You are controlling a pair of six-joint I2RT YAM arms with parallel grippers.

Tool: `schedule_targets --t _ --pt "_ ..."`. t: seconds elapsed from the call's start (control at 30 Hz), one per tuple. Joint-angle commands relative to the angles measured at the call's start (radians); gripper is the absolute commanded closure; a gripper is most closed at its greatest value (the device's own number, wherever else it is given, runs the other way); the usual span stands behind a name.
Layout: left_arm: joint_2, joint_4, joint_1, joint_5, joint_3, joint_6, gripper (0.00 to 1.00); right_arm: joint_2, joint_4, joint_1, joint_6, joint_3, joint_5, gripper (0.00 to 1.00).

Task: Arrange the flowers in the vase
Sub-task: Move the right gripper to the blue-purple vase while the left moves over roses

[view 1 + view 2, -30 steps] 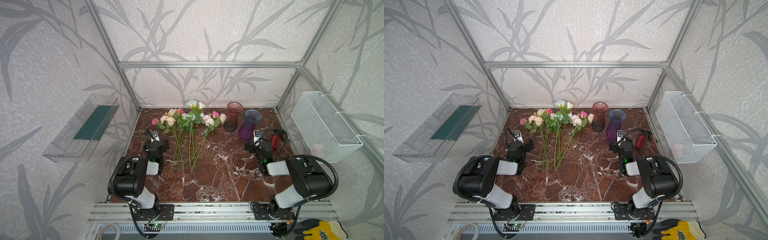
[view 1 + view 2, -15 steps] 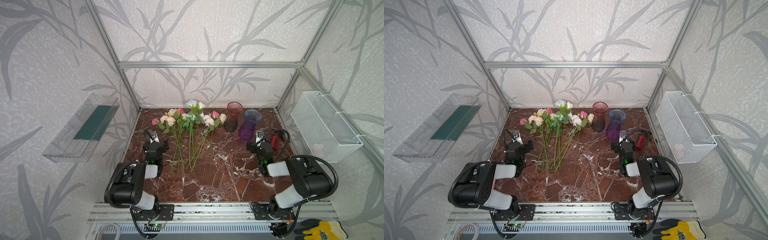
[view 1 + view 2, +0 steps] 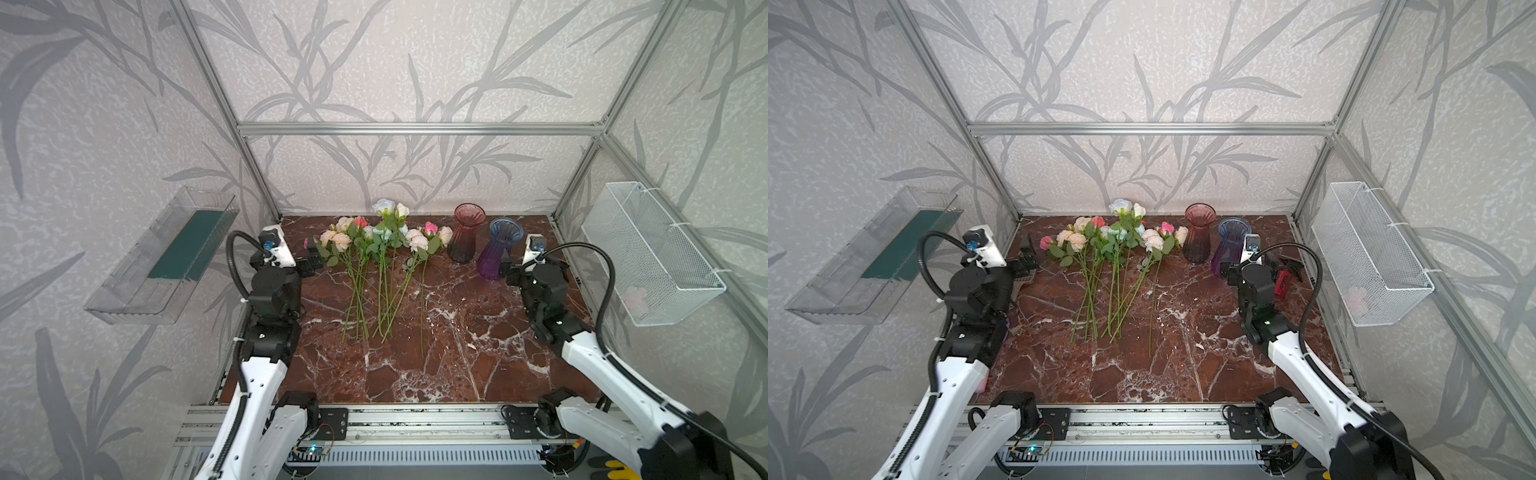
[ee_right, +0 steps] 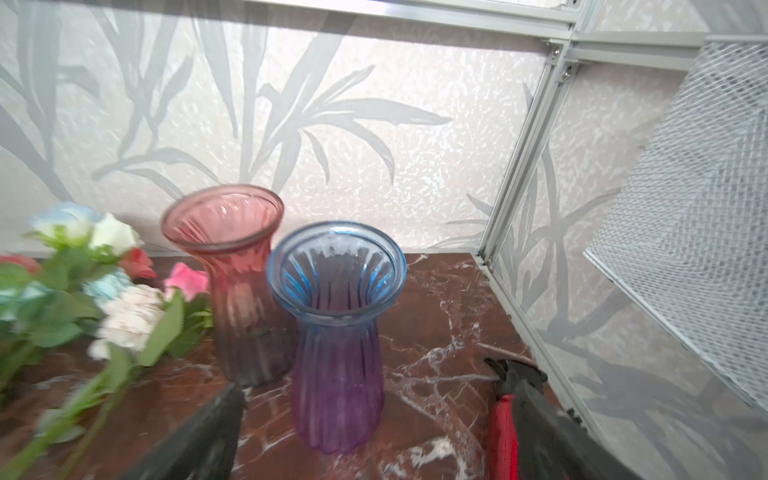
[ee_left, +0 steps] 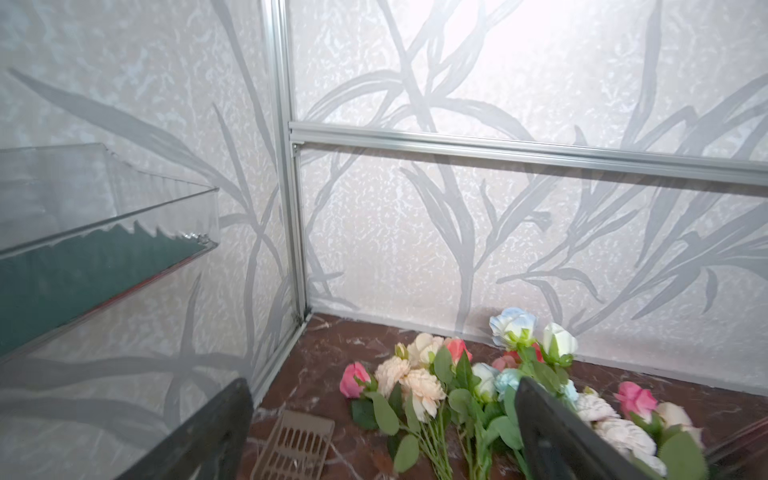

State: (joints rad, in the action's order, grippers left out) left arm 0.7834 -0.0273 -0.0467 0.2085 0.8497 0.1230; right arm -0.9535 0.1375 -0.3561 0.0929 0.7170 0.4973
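Both spread: left claw (image 5: 382, 388) | right claw (image 4: 376, 388) | red tool (image 4: 502, 432) half-hidden, perhaps pliers

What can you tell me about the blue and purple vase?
The blue and purple vase looks like ribbed translucent glass: blue at the flared rim, purple toward the base. It stands upright and empty on the marble tabletop, toward the back right, close beside the pink vase; whether they touch cannot be told.
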Motion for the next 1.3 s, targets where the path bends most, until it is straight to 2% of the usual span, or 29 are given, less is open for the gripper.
schedule_targets --t 0.0,0.03,0.1,0.17,0.23,0.33,0.43,0.5,0.53,0.6,0.63,0.67,0.8,0.93,1.03,1.2,1.27 --pt "0.052 0.498 0.001 0.118 0.288 0.255 0.01 0.105 -0.59 -0.012 0.208 0.129 0.027 0.01" --pt "0.079 0.582 0.002 0.079 0.363 0.247 0.01 0.149 -0.584 -0.012 0.231 0.114 0.015 0.01" --pt "0.098 0.6 0.002 -0.031 0.408 0.197 0.01 0.241 -0.636 0.003 0.464 0.084 0.085 0.01" --pt "0.065 0.569 0.004 -0.011 0.366 0.312 0.01 0.328 -0.571 0.05 0.373 0.049 -0.094 0.01" --pt "0.015 0.552 0.012 0.047 0.318 0.451 0.01 0.304 -0.683 0.06 0.397 0.13 -0.11 0.01" --pt "0.039 0.6 0.021 -0.043 0.358 0.461 0.01 0.181 -0.881 0.06 0.383 0.284 -0.105 0.01" --pt "0.09 0.589 0.021 -0.141 0.377 0.452 0.01 0.097 -0.966 0.06 0.416 0.362 -0.098 0.01" --pt "0.117 0.571 0.021 -0.196 0.383 0.462 0.01 0.076 -0.986 0.06 0.408 0.393 -0.161 0.01" --pt "0.128 0.55 0.021 -0.227 0.381 0.469 0.01 0.086 -0.96 0.06 0.384 0.384 -0.206 0.05" --pt "0.149 0.492 0.021 -0.289 0.374 0.477 0.01 0.109 -0.916 0.06 0.35 0.362 -0.252 0.29" --pt "0.164 0.453 0.021 -0.317 0.367 0.479 0.02 0.106 -0.928 0.06 0.363 0.378 -0.244 0.37" --pt "0.175 0.426 0.022 -0.34 0.363 0.49 0.03 0.093 -0.942 0.06 0.371 0.401 -0.232 0.4" --pt "0.263 0.344 0.02 -0.381 0.4 0.516 0.11 -0.053 -0.994 0.07 0.335 0.553 -0.239 0.41" --pt "0.428 0.35 0.005 -0.477 0.525 0.544 0.23 -0.257 -0.994 0.147 0.323 0.718 -0.369 0.4" --pt "0.542 0.419 -0.034 -0.517 0.621 0.516 0.29 -0.398 -1.009 0.211 0.311 0.845 -0.435 0.36" --pt "0.62 0.429 -0.153 -0.529 0.591 0.415 0.3 -0.601 -1.041 0.281 0.293 1.038 -0.486 0.35" --pt "0.646 0.419 -0.172 -0.573 0.567 0.425 0.33 -0.674 -1.063 0.297 0.28 1.102 -0.489 0.35"
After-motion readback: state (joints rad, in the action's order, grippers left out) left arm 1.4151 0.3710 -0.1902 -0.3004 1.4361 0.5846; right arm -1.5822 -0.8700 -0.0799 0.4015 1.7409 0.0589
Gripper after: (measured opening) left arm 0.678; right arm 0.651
